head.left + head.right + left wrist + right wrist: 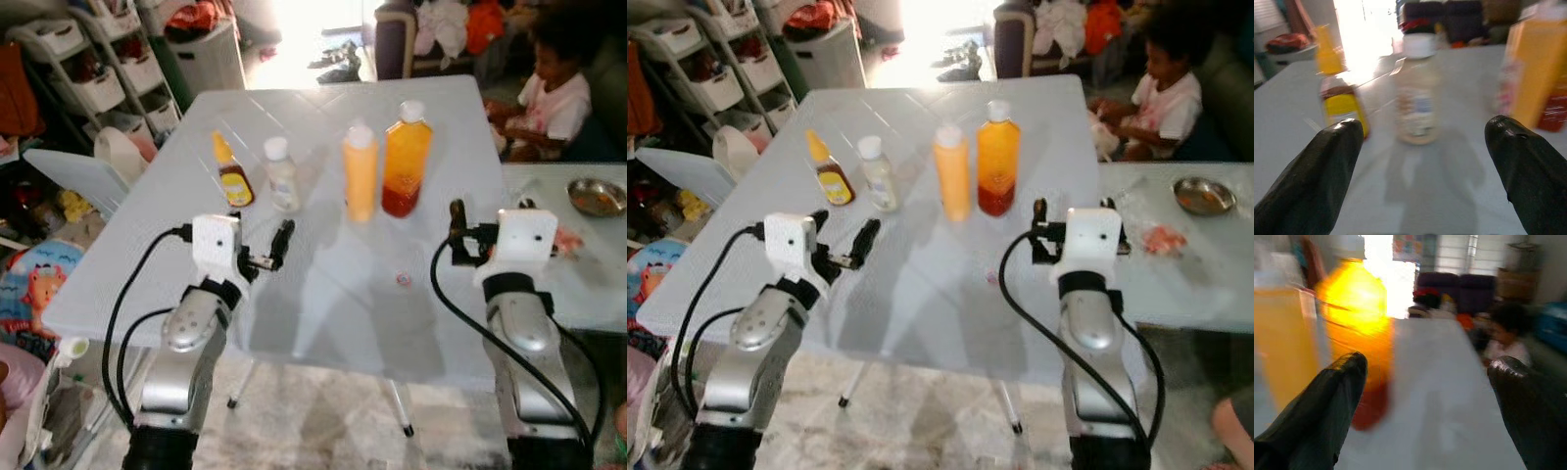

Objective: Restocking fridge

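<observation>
A pale grey folding counter (323, 294) carries four bottles in a loose row across its middle. From the robot's left: a small brown sauce bottle with a yellow cap and yellow label (232, 172), a short cream-coloured bottle with a white cap (282, 175), a tall opaque orange bottle (360, 173), and a wider clear bottle of amber-orange drink with a white cap (406, 160). The two tall bottles stand just beside each other; the two small ones are near each other, with a gap between the pairs. A small pinkish speck (402, 279) lies on the bare surface nearer the robot.

The left pincer (281, 242) hovers over the near part of the counter, short of the small bottles, its black fingers (1320, 178) spread wide apart and holding nothing. The right pincer (457, 221) is near the counter's right edge, level with the tall bottles' bases, its fingers (1317, 411) likewise spread and empty. Open surface lies between the two arms and in front of the row.

To the robot's right a second counter (588, 284) abuts, bearing a metal bowl (596, 196). A person in a white top (554, 93) sits beyond it. White storage racks (98, 69) crowd the left side. Both wrist views are blurred; bottle labels cannot be read.
</observation>
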Tool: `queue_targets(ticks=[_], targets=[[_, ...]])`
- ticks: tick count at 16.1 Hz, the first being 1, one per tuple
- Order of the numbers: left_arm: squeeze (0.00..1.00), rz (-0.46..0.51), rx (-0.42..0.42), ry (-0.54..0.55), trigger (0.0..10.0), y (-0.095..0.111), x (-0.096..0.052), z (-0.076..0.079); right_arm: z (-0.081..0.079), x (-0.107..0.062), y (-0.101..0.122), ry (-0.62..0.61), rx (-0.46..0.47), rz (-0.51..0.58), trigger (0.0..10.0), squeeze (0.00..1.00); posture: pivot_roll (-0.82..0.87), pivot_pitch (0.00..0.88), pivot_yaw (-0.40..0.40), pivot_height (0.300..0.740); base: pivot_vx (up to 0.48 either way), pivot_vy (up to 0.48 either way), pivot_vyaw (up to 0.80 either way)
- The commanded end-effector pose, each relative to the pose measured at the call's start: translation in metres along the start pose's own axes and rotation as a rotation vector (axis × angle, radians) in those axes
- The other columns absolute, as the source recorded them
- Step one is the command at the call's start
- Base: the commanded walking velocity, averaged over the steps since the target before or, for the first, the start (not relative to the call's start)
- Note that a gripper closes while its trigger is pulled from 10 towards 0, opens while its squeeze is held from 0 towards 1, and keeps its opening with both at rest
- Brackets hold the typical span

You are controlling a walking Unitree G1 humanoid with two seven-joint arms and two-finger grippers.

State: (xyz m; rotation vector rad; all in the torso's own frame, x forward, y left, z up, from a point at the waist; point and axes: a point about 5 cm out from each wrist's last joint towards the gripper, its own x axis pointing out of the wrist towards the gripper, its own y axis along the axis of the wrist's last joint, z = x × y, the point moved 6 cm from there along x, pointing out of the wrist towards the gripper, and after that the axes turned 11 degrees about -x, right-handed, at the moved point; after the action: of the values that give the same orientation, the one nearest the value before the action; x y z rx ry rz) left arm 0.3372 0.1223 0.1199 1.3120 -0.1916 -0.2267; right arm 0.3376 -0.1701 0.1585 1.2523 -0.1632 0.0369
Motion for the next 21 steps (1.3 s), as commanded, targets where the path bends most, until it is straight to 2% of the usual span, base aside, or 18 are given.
queue_targets(ticks=[1, 8, 11, 13, 15, 16, 18, 21], targets=[[0.00, 0.011, -0.020, -0.018, 10.0, 0.002, 0.003, 0.008, 0.007, 0.000, -0.004, -0.014, -0.007, -0.013, 10.0, 0.00, -0.10, 0.000, 0.090, 0.740, 0.000, 0.000, 0.00], [0.00, 0.012, -0.033, -0.020, 10.0, 0.000, 0.002, 0.012, 0.000, 0.000, -0.002, 0.003, -0.005, -0.003, 10.0, 0.00, -0.10, 0.000, 0.089, 0.740, 0.000, 0.000, 0.00], [0.00, 0.012, -0.031, -0.003, 10.0, 0.000, 0.001, 0.007, 0.000, 0.002, 0.006, 0.016, -0.046, 0.035, 10.0, 0.00, -0.10, 0.000, 0.089, 0.740, 0.000, 0.000, 0.00], [0.00, 0.016, -0.029, 0.021, 10.0, -0.001, 0.000, 0.003, 0.001, 0.009, 0.018, 0.032, -0.079, 0.076, 10.0, 0.00, -0.10, 0.000, 0.087, 0.740, 0.000, 0.000, 0.00], [0.00, 0.016, -0.029, 0.026, 10.0, -0.001, 0.001, 0.003, 0.001, 0.019, 0.026, 0.065, -0.066, 0.100, 10.0, 0.00, -0.10, 0.000, 0.085, 0.740, 0.000, 0.000, 0.00], [0.00, 0.019, -0.028, 0.030, 10.0, 0.000, 0.001, 0.002, 0.000, 0.029, 0.026, 0.089, -0.068, 0.091, 10.0, 0.00, -0.09, 0.000, 0.085, 0.740, 0.000, 0.000, 0.00], [0.00, 0.023, -0.033, 0.052, 10.0, 0.002, 0.001, -0.001, -0.002, 0.038, 0.024, 0.118, -0.067, 0.083, 10.0, 0.00, -0.08, 0.000, 0.085, 0.740, 0.000, 0.000, 0.00], [0.00, 0.014, -0.027, 0.138, 10.0, 0.001, -0.006, -0.023, -0.002, 0.055, 0.030, 0.141, -0.062, 0.092, 10.0, 0.00, -0.06, 0.000, 0.089, 0.740, 0.000, 0.000, 0.00]])
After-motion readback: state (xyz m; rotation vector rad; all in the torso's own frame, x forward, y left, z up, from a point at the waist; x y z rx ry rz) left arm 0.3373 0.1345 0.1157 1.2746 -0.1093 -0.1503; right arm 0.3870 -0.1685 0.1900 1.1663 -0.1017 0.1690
